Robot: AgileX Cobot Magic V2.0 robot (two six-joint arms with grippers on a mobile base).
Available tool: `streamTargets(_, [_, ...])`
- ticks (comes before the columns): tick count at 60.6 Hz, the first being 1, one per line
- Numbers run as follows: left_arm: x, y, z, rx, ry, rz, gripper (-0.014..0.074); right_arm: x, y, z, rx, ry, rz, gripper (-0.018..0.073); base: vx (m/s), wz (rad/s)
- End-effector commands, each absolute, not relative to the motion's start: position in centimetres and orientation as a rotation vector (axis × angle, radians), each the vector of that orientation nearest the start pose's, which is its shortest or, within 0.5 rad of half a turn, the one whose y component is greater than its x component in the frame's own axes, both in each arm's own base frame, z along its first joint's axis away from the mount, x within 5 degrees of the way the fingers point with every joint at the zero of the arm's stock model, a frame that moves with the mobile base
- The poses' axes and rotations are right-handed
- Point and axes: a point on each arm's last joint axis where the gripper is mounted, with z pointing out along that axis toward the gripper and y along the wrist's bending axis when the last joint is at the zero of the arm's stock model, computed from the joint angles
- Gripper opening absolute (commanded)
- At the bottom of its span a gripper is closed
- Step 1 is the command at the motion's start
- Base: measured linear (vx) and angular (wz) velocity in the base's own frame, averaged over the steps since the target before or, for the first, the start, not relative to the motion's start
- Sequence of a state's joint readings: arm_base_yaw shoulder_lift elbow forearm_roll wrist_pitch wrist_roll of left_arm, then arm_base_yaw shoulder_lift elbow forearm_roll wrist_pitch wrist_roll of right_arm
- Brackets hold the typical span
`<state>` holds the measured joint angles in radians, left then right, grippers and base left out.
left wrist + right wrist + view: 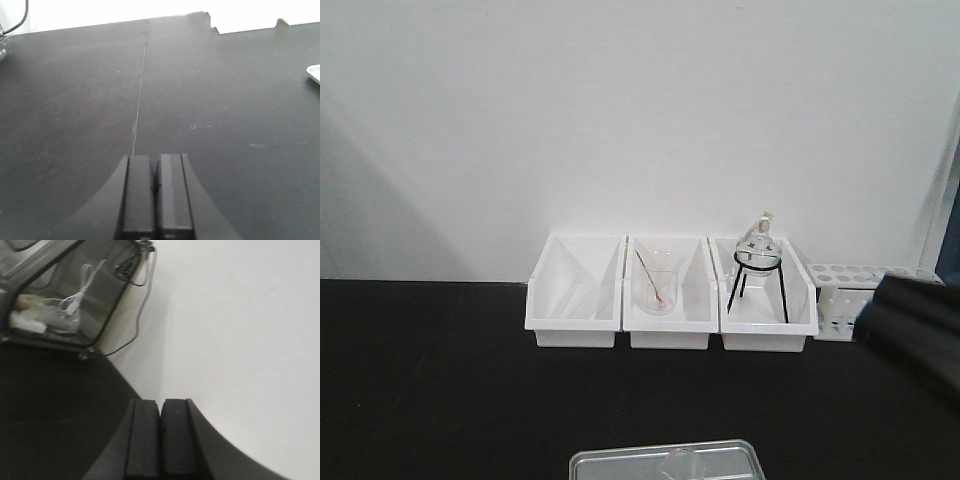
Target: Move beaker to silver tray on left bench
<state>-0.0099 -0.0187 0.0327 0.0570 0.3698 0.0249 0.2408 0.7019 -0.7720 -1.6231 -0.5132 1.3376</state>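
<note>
Only partly visible at the bottom edge, silver tray (665, 463) holds beaker (683, 465); both hands pressed together

Both claws matte black – left claw (155, 190), right claw (160, 435) w/ flat rectangular fingers, curved shoulders.

A plain white wall (620, 110) rises behind the matte black counter (420, 380); a soft shadow falls on its left.
</note>
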Motion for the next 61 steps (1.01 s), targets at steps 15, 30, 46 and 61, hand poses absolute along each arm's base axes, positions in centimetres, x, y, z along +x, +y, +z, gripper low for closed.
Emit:
streamTargets(15, [5.4, 0.1, 17.0, 0.071, 1.804, 0.056, 0.0001, 17.4, 3.0, 35.6, -0.213, 1.933, -0.016, -0.0014, 0.0, 0.0])
streamTargets(30, [5.4, 0.1, 17.0, 0.071, 1.804, 0.056, 0.0001, 11.4, 2.4, 32.9, -0.292, 1.708, 0.051, -0.0014, 0.0, 0.0])
streamTargets(46, [5.4, 0.1, 17.0, 0.071, 1.804, 0.056, 0.0001, 6.5, 0.5, 23.9, -0.059, 1.571, 0.06, -0.0011, 0.0, 0.0])
streamTargets(61, [5.4, 0.1, 17.0, 0.071, 1.803, 0.056, 0.0001, 5.5, 0.4, 20.7, -0.056, 1.536, 0.058, -0.0011, 0.0, 0.0])
